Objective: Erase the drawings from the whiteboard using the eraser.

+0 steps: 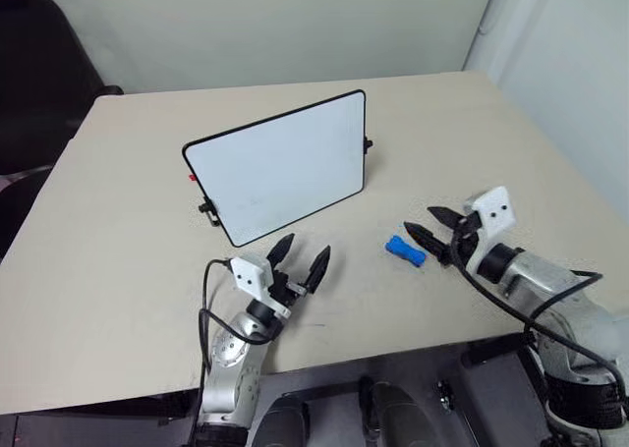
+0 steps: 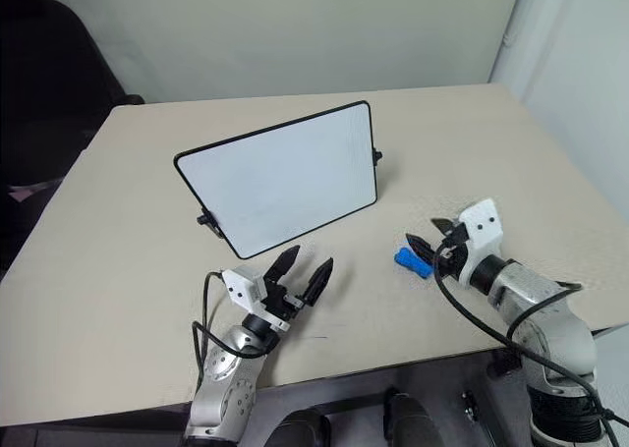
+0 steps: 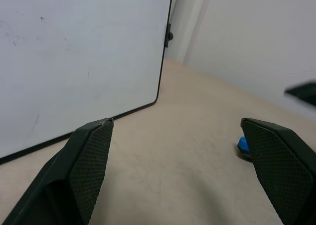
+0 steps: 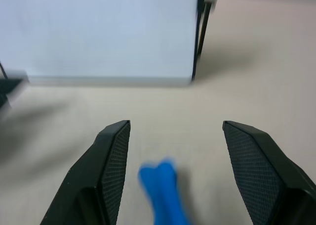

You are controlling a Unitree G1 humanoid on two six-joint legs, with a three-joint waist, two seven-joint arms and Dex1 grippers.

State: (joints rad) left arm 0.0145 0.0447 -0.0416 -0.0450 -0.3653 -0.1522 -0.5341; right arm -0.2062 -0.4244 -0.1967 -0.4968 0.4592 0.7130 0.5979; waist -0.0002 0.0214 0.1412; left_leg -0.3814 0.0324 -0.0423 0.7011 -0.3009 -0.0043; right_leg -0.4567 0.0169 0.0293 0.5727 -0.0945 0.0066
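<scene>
Left claw (image 1: 301, 253) (open) hides part of eraser (image 3: 243, 145).

My two arms are showing silver-grey rounded casings, each ending in a white angular block. My left gripper (image 1: 300, 257) and my right gripper (image 1: 429, 225) are both wearing black tapered fingers (image 3: 89, 160) with dimpled pads. Black cables are looping along both arms.

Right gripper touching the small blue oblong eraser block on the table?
Apart. The right wrist view shows the right gripper with jaws part open and the small blue oblong eraser block lying on the beige table between the fingers, touching neither.
</scene>
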